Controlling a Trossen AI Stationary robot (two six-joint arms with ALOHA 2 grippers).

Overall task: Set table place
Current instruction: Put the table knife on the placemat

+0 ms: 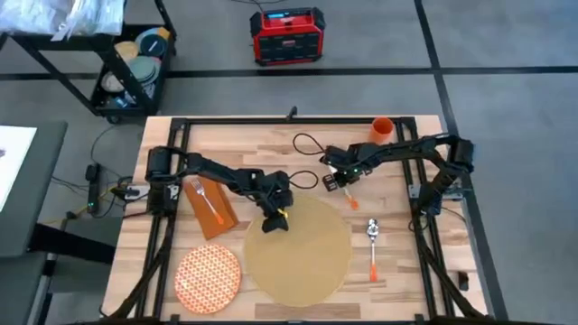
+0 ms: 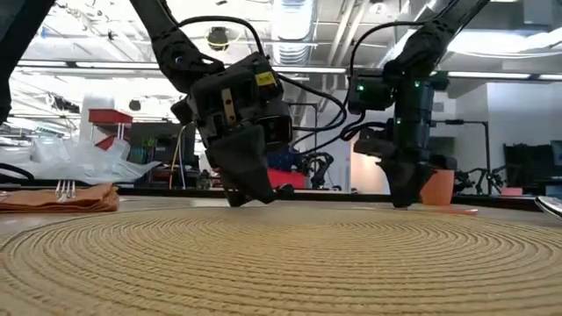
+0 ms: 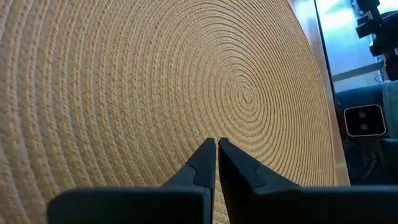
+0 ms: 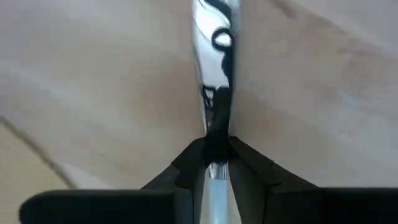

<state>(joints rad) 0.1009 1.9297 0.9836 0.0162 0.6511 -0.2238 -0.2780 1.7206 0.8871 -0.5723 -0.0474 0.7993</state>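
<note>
Taking the big round tan woven placemat point(image 1: 298, 248) on the light-wood butcher-block table point(image 1: 415, 280) as landmark, the orange-patterned round plate point(image 1: 207, 275) lies just off its near left edge and an orange-handled steel spoon point(image 1: 372, 246) just off its right edge. The left gripper point(image 3: 216, 144), fingers pressed together on nothing, sits over the mat's far left rim, with the rust-orange cloth napkin point(image 1: 209, 206) and fork point(image 1: 204, 199) left of it. Beyond the mat's far right edge the right gripper point(image 4: 217, 149) pinches an orange-handled steel knife point(image 4: 216, 56), and the small orange cup point(image 1: 382, 128) stands farthest back.

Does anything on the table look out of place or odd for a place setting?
Yes. The plate lies on bare wood left of the placemat, not on it. The spoon lies alone to the mat's right, and the cup stands far off at the table's back edge. Nothing looks spilled or damaged.
</note>
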